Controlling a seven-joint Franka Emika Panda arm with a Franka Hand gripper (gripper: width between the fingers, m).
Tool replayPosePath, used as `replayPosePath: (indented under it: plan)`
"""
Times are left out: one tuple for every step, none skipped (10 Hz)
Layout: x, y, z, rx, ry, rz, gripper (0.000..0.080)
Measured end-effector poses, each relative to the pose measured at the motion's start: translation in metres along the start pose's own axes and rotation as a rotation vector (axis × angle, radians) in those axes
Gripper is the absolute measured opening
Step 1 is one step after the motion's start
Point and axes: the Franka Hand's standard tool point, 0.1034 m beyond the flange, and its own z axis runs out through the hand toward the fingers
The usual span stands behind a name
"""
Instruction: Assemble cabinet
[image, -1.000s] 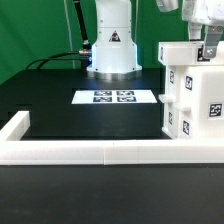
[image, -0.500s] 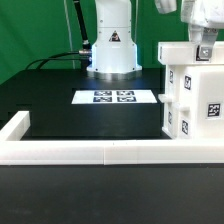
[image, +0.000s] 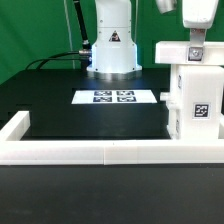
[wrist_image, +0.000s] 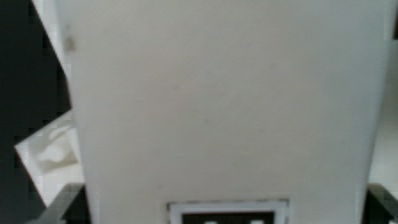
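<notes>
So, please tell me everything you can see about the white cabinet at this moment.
The cabinet is a tall white matte box with a wider top piece overhanging its body. Small square black-and-white tags sit on its faces. It stands upright at the exterior view's right, by the low white rim wall. The claw comes down onto its top piece and grips it. In the wrist view its plain white surface fills the picture.

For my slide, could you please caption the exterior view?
Tool grips the cabinet top beside the marker board.
</notes>
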Motion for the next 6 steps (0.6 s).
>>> replayPosePath:
  plan:
    - [-0.0016,0.001,0.0001,0.0,0.0,0.076,0.0551]
    - [-0.0032,0.0021,0.0002,0.0,0.0,0.122,0.0551]
    - [-0.0034,0.0022,0.0002,0.0,0.0,0.218,0.0551]
    - [-0.0032,0.0021,0.0003,0.0,-0.001,0.286,0.0551]
    - [-0.0027,0.0017,0.0002,0.0,0.0,0.327,0.0551]
    - [-0.001,0.0006,0.0002,0.0,0.0,0.424,0.0551]
